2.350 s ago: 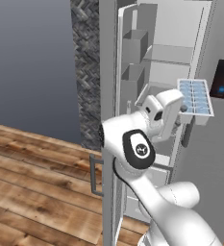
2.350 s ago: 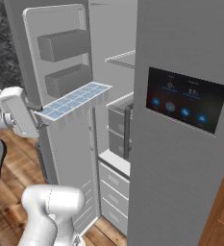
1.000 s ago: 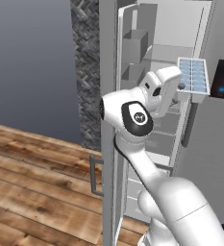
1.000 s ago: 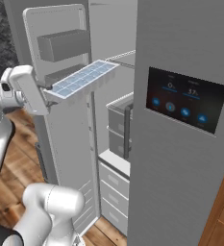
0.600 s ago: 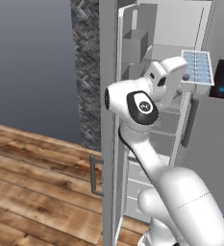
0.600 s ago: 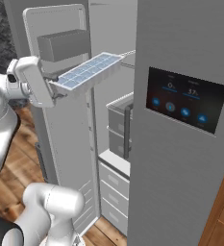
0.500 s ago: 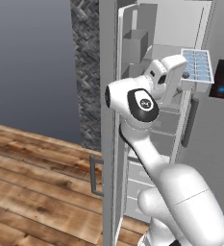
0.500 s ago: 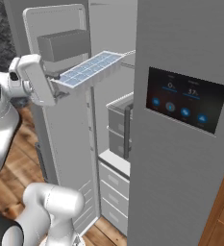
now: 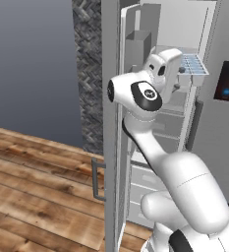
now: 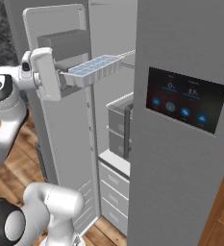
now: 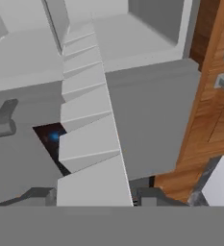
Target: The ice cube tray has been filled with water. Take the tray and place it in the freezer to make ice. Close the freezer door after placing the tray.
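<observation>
Right base view: one ice cube tray [image 10: 95,68] in one gripper [image 10: 65,77].

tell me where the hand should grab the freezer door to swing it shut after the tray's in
Probably the vertical bar handle on the freezer door's outer face, low on the panel, reached from the wood-floor side. The door stands wide open with its inner bins facing the compartment, so the bar is the one graspable part; pushing the flat outer face could also work. The hand is shut on the ice cube tray.
</observation>
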### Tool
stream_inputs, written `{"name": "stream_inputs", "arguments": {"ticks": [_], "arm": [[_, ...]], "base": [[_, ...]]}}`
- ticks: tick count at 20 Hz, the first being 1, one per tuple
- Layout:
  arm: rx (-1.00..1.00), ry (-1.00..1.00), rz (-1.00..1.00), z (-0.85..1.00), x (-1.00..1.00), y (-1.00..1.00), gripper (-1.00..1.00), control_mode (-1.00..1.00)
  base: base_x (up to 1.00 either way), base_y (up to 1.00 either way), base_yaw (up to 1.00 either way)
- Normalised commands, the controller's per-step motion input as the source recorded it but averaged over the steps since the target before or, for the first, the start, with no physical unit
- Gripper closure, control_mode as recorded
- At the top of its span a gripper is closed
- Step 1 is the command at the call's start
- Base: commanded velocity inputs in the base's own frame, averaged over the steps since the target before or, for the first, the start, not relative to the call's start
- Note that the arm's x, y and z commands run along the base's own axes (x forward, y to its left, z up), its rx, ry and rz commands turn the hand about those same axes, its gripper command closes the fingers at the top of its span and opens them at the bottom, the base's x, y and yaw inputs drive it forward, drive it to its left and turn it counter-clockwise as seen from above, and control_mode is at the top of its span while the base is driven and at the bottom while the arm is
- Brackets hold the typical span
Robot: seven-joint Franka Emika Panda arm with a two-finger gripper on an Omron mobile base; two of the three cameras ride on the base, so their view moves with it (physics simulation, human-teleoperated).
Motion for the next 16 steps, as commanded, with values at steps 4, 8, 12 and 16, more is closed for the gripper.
{"name": "stream_inputs", "arguments": {"ticks": [4,8,12,16], "arm": [[0.0,0.08,0.1,0.0,0.38,0.0,1.0,-1.0],[0.0,0.01,0.08,0.0,0.29,-0.03,1.0,-1.0],[0.0,0.0,0.05,0.0,0.23,-0.11,1.0,-1.0],[0.0,0.0,0.01,0.0,0.2,-0.2,1.0,-1.0]], "base": [[0.0,0.0,0.0],[0.0,0.0,0.0],[0.0,0.0,0.0],[0.0,0.0,0.0]]}}
